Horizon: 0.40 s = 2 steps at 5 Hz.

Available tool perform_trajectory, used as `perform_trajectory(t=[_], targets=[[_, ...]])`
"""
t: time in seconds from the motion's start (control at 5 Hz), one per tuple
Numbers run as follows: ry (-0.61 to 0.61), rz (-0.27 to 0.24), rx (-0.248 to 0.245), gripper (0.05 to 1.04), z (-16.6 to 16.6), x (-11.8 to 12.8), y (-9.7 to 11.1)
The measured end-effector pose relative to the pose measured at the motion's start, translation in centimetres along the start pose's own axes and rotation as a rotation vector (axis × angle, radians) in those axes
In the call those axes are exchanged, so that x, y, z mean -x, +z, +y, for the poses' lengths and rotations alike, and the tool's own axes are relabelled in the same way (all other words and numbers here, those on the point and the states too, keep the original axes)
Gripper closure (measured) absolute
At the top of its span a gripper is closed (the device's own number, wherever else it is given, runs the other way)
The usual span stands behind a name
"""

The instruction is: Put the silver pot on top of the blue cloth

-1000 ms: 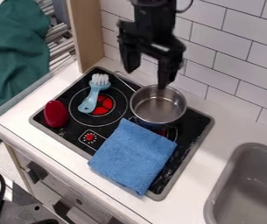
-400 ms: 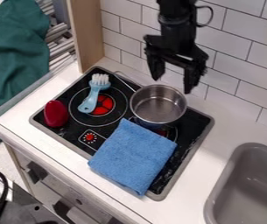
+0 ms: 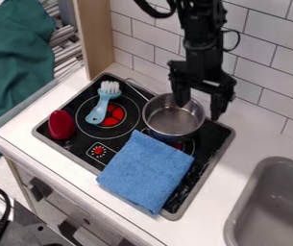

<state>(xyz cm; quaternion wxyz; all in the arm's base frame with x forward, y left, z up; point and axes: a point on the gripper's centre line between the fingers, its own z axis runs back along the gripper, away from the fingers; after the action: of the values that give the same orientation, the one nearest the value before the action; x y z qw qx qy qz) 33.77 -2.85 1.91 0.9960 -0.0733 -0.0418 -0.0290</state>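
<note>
My gripper (image 3: 200,111) hangs open at the back right of the silver pot (image 3: 172,121). One finger overlaps the pot's opening near its back rim, and the other is outside the rim on the right; whether either touches the pot I cannot tell. The pot stands upright on the stove's back right part. In front of it the blue cloth (image 3: 146,172) lies folded flat, partly on the stove and partly over its front edge, with its back corner close beside the pot.
On the black stove (image 3: 64,147) lie a light blue brush (image 3: 102,106) at the back left and a red object (image 3: 61,125) at the left. A grey sink (image 3: 272,206) is at the right. White tiles rise behind, and a wooden panel (image 3: 96,37) stands at the back left.
The gripper has moved to the right from above the pot's back left, and lately lower, bringing one finger over the pot's opening. Pot and cloth have not moved.
</note>
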Motion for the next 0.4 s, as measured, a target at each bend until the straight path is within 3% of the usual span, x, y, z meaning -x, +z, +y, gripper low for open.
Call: perform_trajectory(t=[0.4], targets=[[0.02,0.054,0.03,0.084,-0.1,-0.1,-3.6]])
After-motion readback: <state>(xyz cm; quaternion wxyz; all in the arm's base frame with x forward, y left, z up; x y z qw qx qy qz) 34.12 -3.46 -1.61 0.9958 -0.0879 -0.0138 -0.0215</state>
